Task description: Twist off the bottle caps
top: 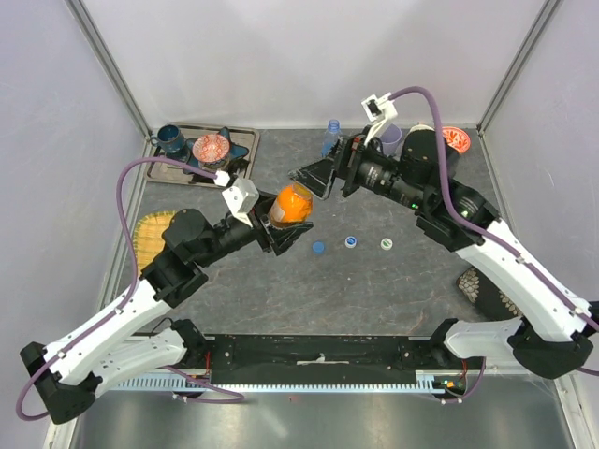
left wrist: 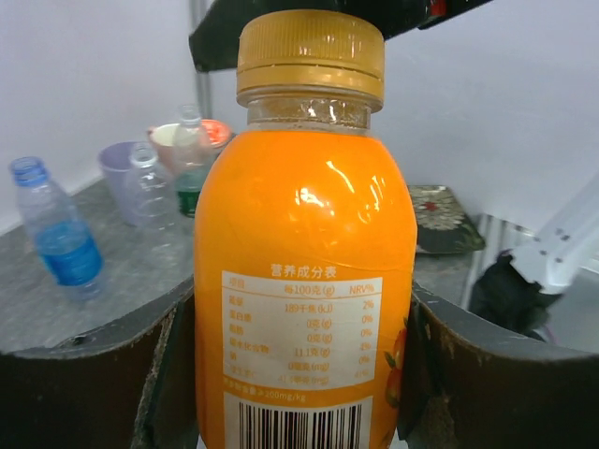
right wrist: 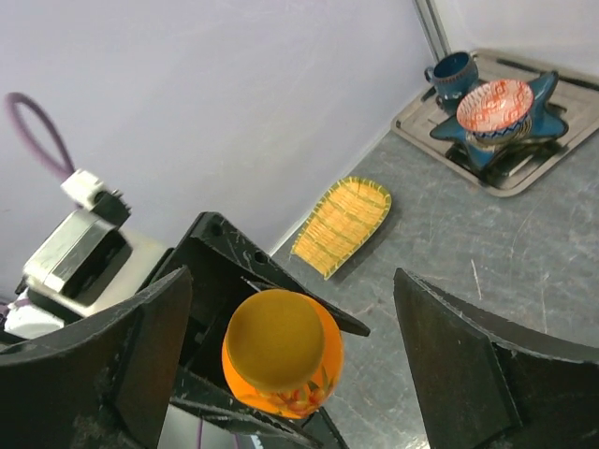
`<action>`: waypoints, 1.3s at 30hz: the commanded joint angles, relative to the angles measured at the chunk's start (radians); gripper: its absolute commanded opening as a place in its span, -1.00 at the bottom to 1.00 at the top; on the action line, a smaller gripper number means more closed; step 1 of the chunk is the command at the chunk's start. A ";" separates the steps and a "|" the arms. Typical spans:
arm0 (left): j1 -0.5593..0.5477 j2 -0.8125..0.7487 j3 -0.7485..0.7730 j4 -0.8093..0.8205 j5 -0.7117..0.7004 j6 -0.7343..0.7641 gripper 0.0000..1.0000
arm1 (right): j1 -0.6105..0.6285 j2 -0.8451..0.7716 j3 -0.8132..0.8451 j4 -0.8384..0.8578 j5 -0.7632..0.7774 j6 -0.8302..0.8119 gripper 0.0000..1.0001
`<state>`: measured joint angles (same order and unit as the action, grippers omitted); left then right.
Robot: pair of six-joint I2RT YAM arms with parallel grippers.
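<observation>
The orange bottle [top: 293, 206] with its yellow cap [left wrist: 311, 56] on is held above the table by my left gripper [top: 285, 227], which is shut on its body [left wrist: 304, 281]. My right gripper [top: 325, 171] is open just beyond the cap; in the right wrist view its fingers [right wrist: 468, 365] stand wide on both sides of the cap [right wrist: 276, 339], apart from it. The blue-tinted bottle [left wrist: 58, 234] and two clear bottles [left wrist: 150, 187] [left wrist: 192, 154] stand at the back; the blue one shows uncapped in the top view [top: 330, 136].
Three loose caps [top: 318, 248] [top: 351, 241] [top: 386, 244] lie mid-table. A lilac cup [top: 391, 138] and red bowl [top: 455, 137] stand back right. A tray [top: 239, 140] with cup and bowl is back left, a yellow woven mat [top: 154, 234] at left.
</observation>
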<state>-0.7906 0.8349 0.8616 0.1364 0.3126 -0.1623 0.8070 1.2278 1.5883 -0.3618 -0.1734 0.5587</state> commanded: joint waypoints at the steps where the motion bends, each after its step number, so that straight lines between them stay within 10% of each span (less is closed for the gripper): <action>1: -0.070 -0.003 0.028 -0.008 -0.304 0.161 -0.32 | 0.006 0.027 0.006 0.024 0.009 0.084 0.86; 22: -0.108 0.000 0.019 0.003 -0.403 0.188 -0.33 | 0.017 0.015 -0.082 0.067 0.054 0.087 0.11; 30: -0.110 0.003 0.016 -0.003 -0.399 0.185 -0.34 | 0.015 0.007 -0.082 0.098 0.087 0.099 0.56; 39: -0.111 0.001 0.010 -0.003 -0.397 0.184 -0.34 | 0.017 0.018 -0.083 0.118 0.080 0.101 0.35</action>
<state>-0.8944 0.8436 0.8612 0.0990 -0.0727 -0.0090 0.8227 1.2594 1.5040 -0.2996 -0.1028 0.6521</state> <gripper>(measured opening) 0.695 0.707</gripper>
